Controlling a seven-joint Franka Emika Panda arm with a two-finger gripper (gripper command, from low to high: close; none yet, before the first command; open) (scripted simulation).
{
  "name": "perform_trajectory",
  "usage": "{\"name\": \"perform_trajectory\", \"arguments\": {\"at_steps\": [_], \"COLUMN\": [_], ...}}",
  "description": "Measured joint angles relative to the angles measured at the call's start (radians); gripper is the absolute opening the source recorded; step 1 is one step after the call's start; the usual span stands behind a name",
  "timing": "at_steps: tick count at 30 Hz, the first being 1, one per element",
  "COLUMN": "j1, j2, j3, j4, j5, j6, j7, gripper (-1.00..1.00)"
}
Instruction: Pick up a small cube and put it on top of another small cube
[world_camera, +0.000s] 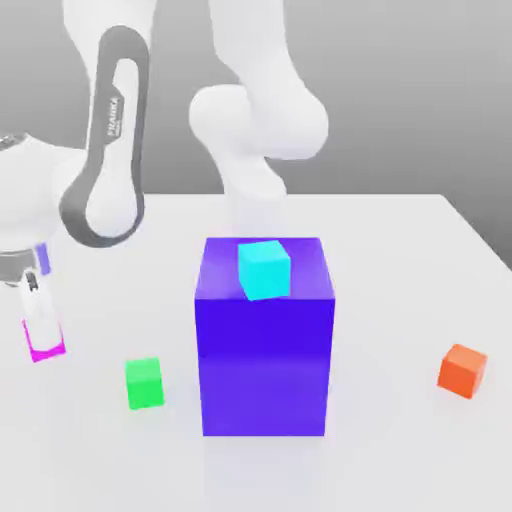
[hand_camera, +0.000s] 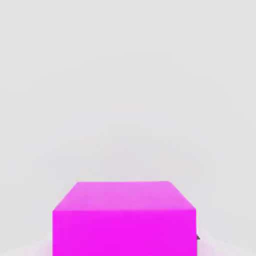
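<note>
Small cubes: one magenta (hand_camera: 124, 232), its upper face a paler pink-magenta; one bright green (world_camera: 144, 383); one orange-red (world_camera: 462, 371); one cyan (world_camera: 264, 270). Big block (world_camera: 264, 350) deep blue-violet, plain. Table (world_camera: 400, 450) pale whitish grey, no pattern. Arm (world_camera: 258, 110) white, one link trimmed dark grey with dark FRANKA lettering. Background gradient grey.

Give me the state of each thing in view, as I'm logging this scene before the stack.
Jaws: closed on the magenta cube.
Magenta cube: between the jaws, not stacked.
Cyan cube: on top of the large blue block.
Large blue block: upright, bearing the cyan cube.
Green cube: on the table.
Orange-red cube: on the table.
</note>
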Motion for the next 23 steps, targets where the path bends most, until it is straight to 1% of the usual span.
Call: {"name": "perform_trajectory", "arguments": {"at_steps": [6,12,14,16,20,21,23], "j1": [0.086,0.089,0.09,0.092,0.097,0.096,0.096], "j2": [-0.141,-0.273,-0.251,-0.192,-0.053,-0.033,-0.033], "j3": [0.051,0.166,0.183,0.186,0.194,0.198,0.198], "j4": [-0.083,-0.167,-0.177,-0.176,-0.171,-0.17,-0.17], "j5": [-0.065,-0.127,-0.134,-0.131,-0.095,-0.087,-0.087], "j6": [-0.05,-0.099,-0.069,-0.01,0.123,0.142,0.142], "j7": [0.322,0.644,0.689,0.697,0.676,0.67,0.67], "gripper": [-1.0,-1.0,-1.0,-1.0,-1.0,1.0,1.0]}}
